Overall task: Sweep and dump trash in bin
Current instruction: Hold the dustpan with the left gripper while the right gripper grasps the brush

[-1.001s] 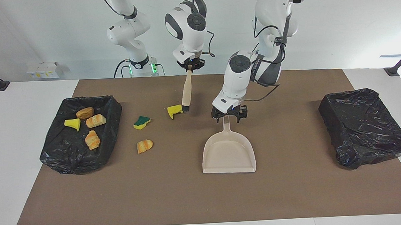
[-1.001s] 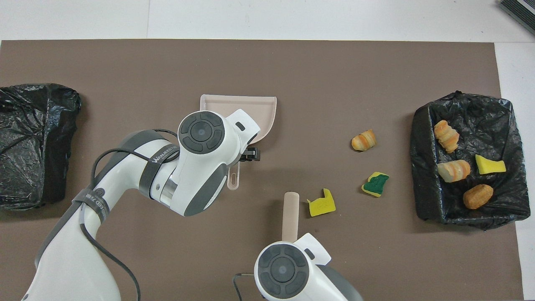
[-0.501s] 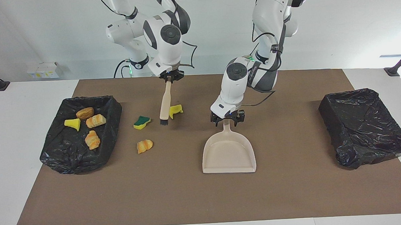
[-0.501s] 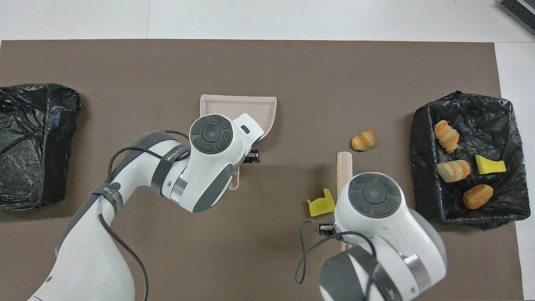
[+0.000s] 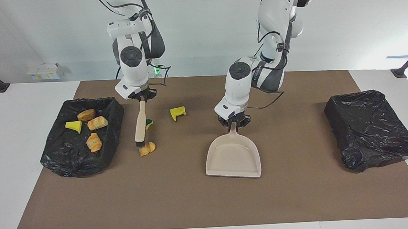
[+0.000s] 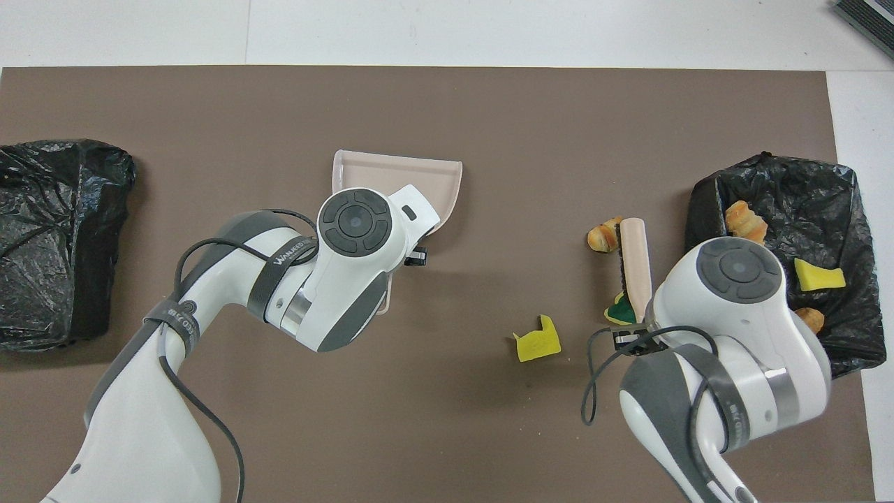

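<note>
My left gripper (image 5: 234, 124) is shut on the handle of the beige dustpan (image 5: 233, 158), which rests on the brown mat mid-table with its mouth pointing away from the robots. My right gripper (image 5: 142, 96) is shut on the handle of the beige brush (image 5: 139, 126). The brush's black bristles are down beside an orange bread-like chunk (image 5: 147, 148). The brush partly hides a green-and-yellow sponge (image 5: 149, 122). A yellow sponge piece (image 5: 178, 112) lies between brush and dustpan. Seen from overhead, the brush (image 6: 634, 258) lies beside the chunk (image 6: 601, 236) and the sponge (image 6: 618, 309).
A black-lined bin (image 5: 64, 158) at the right arm's end of the table holds a brown lump (image 5: 86, 115), a yellow piece (image 5: 74, 126) and two bread chunks. A second black-lined bin (image 5: 370, 128) stands at the left arm's end. The brown mat (image 5: 194, 204) covers the table's middle.
My right gripper carried the brush from the yellow sponge piece toward the right arm's end, down to the bread chunk. My left gripper closed on the dustpan handle, and the dustpan shifted slightly.
</note>
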### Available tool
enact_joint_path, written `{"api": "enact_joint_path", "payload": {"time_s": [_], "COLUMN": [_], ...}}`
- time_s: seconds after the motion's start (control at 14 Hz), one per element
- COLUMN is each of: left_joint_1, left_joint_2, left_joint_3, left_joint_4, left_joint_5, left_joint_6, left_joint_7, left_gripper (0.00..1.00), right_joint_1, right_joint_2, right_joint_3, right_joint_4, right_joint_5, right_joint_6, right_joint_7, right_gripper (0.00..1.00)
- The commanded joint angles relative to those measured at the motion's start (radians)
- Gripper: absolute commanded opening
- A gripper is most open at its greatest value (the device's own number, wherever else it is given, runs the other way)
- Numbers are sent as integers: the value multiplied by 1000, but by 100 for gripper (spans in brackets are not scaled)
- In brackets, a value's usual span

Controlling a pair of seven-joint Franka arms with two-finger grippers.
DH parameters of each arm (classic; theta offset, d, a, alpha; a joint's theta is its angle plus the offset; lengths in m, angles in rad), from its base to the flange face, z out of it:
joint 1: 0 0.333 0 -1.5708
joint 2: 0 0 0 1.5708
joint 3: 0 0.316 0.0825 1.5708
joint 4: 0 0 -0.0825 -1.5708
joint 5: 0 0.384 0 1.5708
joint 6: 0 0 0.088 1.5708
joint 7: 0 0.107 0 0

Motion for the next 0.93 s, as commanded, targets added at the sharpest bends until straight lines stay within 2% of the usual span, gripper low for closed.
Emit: {"api": "enact_joint_path", "payload": {"time_s": [0.0,0.29,0.43,0.72,0.86], "left_joint_1": [2,18,19,18,10], "left_joint_2": [-73,-88,-94,-99,-119], "left_joint_3": [13,15,16,13,15], "left_joint_4": [-3,-5,-13,-31,-59], "left_joint_5": [24,27,35,45,47], "left_joint_6": [-144,-226,-220,-203,-206], "left_joint_7": [282,609,800,832,834], "left_gripper": [0,0,0,0,0], "right_joint_1": [-60,-91,-86,-25,-4], "right_joint_2": [-22,-15,-9,33,59], "right_joint_3": [17,17,18,23,23], "right_joint_4": [-37,-94,-103,-85,-45], "right_joint_5": [-15,-16,-16,19,86], "right_joint_6": [58,118,120,122,125], "right_joint_7": [-81,-92,-104,-101,-96], "right_gripper": [0,0,0,0,0]}}
